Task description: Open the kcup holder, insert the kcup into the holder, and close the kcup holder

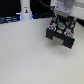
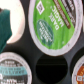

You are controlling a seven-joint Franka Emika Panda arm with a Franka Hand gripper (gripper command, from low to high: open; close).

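Note:
In the exterior view my gripper (image 1: pixel 61 25) hangs over the black kcup holder (image 1: pixel 63 39) at the right, and the green-topped kcup (image 1: pixel 61 22) sits between its teal fingers. The gripper looks open, not shut on the kcup. The wrist view looks straight down on the kcup (image 2: pixel 52 25), which fills much of the picture and shows white lettering. Under it lies the holder's open tray (image 2: pixel 30 55) with round slots, one of them an empty dark slot (image 2: pixel 50 70). A teal finger shows at the left edge of the wrist view.
Other pods fill neighbouring slots: a grey-white one (image 2: pixel 12 67) and a brown one (image 2: pixel 80 67). A tall white bottle-like object (image 1: pixel 25 11) stands at the back of the white table (image 1: pixel 25 55), towards the exterior view's left, next to dark equipment.

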